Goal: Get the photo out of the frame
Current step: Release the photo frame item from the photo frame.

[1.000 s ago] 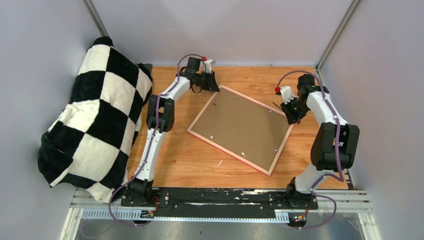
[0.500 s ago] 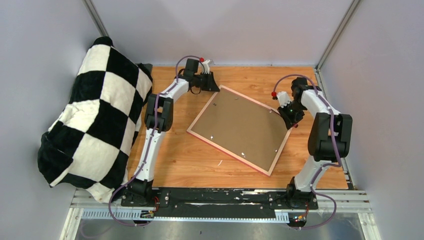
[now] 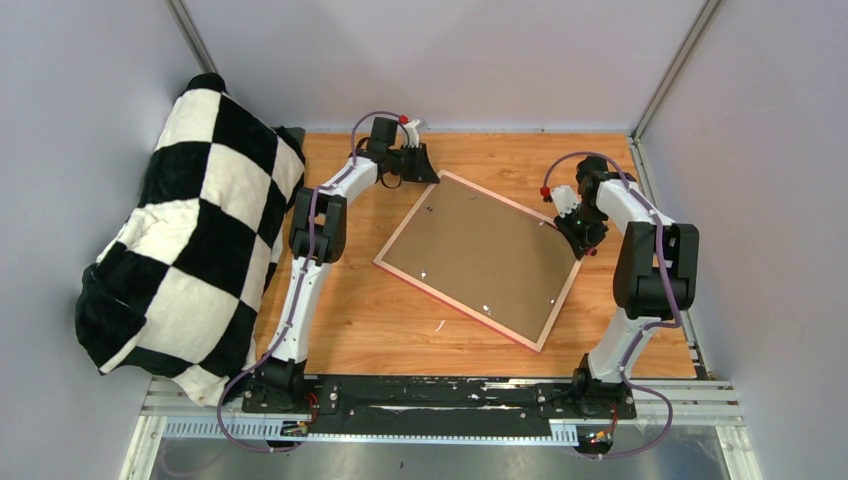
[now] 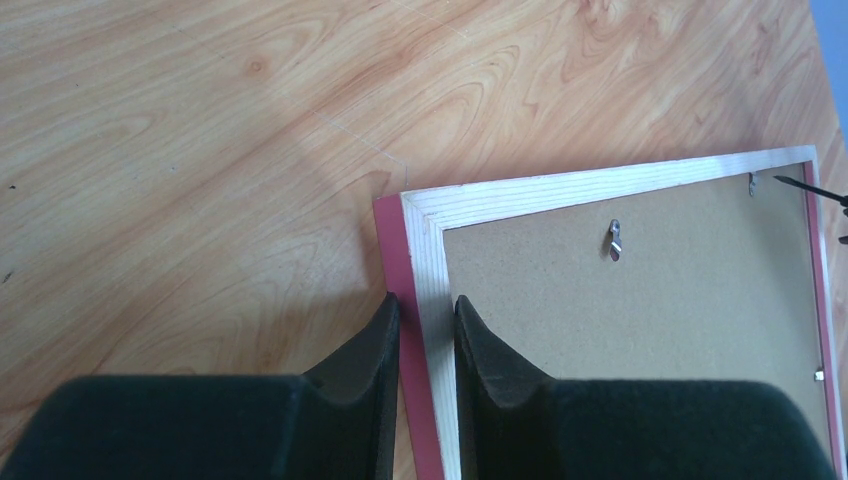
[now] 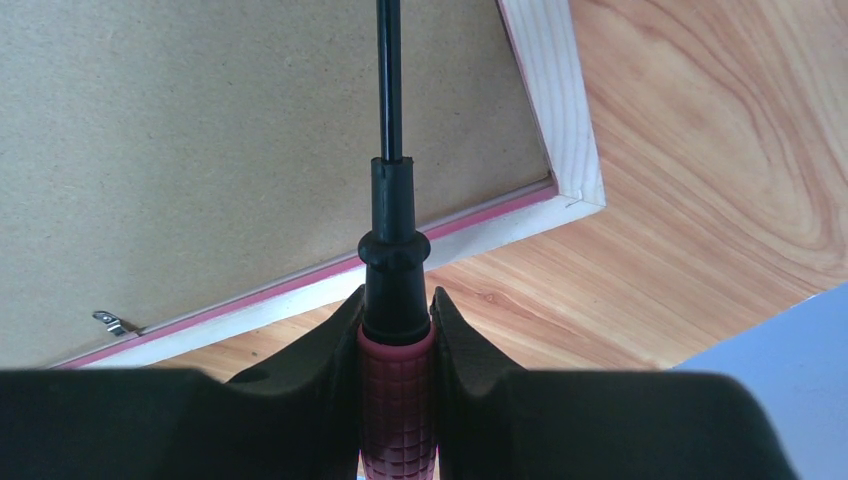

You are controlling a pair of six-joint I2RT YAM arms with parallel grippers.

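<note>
The frame [image 3: 457,304] lies face down on the wooden table, turned at an angle, with its brown backing board [image 3: 480,250] up. The photo is hidden under the board. My left gripper [image 3: 424,173] is at the far corner, shut on the frame's pale wooden edge [image 4: 600,185]; its fingers straddle the rail [image 4: 425,305]. My right gripper [image 3: 577,224] is at the right corner, shut on a screwdriver [image 5: 396,250] with a red handle. The black shaft reaches out over the backing board [image 5: 200,150]. Small metal clips [image 4: 614,240] hold the board in.
A large black-and-white checkered cushion [image 3: 190,240] fills the left side, beside the left arm. Grey walls close in the back and both sides. A small white scrap [image 3: 438,326] lies on the wood in front of the frame.
My right arm has come down lower at the frame's right corner, holding the screwdriver over the backing board. The left arm and the frame have stayed put.
</note>
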